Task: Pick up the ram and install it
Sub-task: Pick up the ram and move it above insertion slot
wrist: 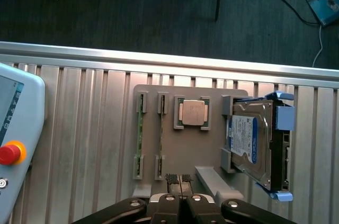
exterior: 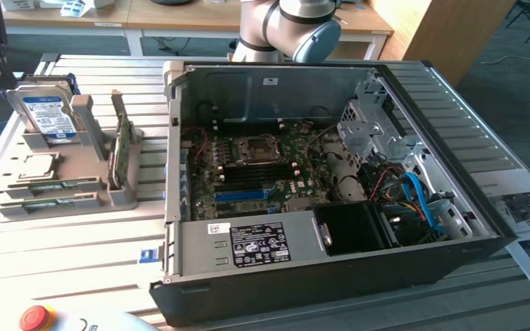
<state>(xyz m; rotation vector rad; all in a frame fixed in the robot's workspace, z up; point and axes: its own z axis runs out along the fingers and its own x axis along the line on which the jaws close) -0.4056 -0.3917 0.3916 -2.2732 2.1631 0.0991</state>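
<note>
Exterior view: open PC case mid-table, arm behind it. Grey holder sits at the exterior view's left of the case. One ram stick and a second ram stick lie on edge in its slots, next to the CPU. Hard drive stands upright at the back.

Wrist view: gripper jaws pressed together, nothing pinched. It's over the holder edge, near the ram stick ends, apart from both. Second ram stick is alongside, with the CPU and hard drive beyond. Red stop button is off to the side.
</note>
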